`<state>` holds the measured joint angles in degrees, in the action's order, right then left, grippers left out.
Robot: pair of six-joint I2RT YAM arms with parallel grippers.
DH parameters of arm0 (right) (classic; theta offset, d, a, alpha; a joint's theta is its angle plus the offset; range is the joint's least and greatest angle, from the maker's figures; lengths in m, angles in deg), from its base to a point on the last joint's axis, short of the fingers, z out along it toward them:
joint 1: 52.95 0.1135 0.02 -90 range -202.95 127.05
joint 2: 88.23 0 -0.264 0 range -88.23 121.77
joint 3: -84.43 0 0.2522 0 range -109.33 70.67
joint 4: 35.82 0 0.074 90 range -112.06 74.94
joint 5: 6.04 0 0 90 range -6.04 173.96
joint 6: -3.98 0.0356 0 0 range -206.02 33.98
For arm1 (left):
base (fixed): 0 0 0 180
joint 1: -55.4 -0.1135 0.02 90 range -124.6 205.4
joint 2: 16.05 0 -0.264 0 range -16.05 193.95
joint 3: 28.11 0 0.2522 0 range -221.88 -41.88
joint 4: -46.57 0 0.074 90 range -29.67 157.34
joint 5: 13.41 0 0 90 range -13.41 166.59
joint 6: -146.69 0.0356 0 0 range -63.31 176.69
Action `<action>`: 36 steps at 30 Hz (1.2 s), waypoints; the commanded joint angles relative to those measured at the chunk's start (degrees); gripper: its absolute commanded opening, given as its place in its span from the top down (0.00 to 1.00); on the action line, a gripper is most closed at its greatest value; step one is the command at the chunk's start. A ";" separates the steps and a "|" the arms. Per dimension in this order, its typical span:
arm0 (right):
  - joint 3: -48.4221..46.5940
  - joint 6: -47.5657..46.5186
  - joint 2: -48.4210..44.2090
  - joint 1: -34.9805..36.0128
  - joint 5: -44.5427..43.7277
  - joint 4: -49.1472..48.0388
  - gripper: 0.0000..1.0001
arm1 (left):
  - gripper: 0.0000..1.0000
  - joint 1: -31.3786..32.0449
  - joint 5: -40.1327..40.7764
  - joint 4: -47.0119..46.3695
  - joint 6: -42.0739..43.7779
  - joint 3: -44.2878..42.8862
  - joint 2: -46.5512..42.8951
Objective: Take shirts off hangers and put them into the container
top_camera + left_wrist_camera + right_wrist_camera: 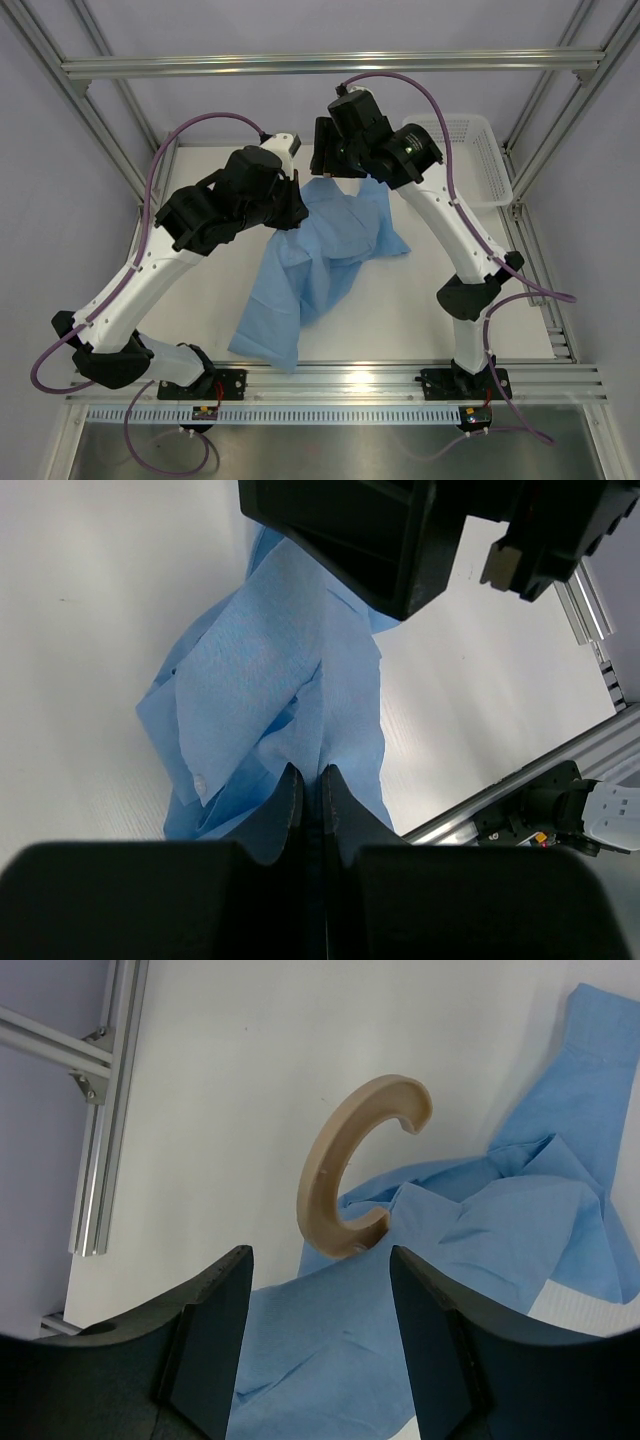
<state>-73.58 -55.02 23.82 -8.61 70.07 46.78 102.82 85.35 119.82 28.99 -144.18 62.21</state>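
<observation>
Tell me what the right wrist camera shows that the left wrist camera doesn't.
Only the right wrist view: the curved hook of the pale tan wooden hanger poking out of the light blue cloth shirt, framed by the open right gripper. Only the left wrist view: the left gripper pinched shut on a fold of that shirt, with a black arm housing overhead. Both: the shirt over the white table.
</observation>
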 commanded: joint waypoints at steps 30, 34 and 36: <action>-6.22 0.46 4.84 1.37 -8.43 3.49 0.55 | 1.00 0.66 -3.22 -5.17 -0.77 0.00 -0.92; -6.84 0.46 5.20 1.45 -8.35 4.02 0.67 | 1.00 0.75 -3.13 -5.17 -0.69 0.08 -1.00; -6.93 0.55 5.28 1.46 -8.26 4.11 0.74 | 1.00 0.66 -3.22 -5.26 -0.69 0.08 -0.92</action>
<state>-77.93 -55.15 28.89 -7.78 63.42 50.27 103.13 83.27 119.03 28.55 -143.59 62.21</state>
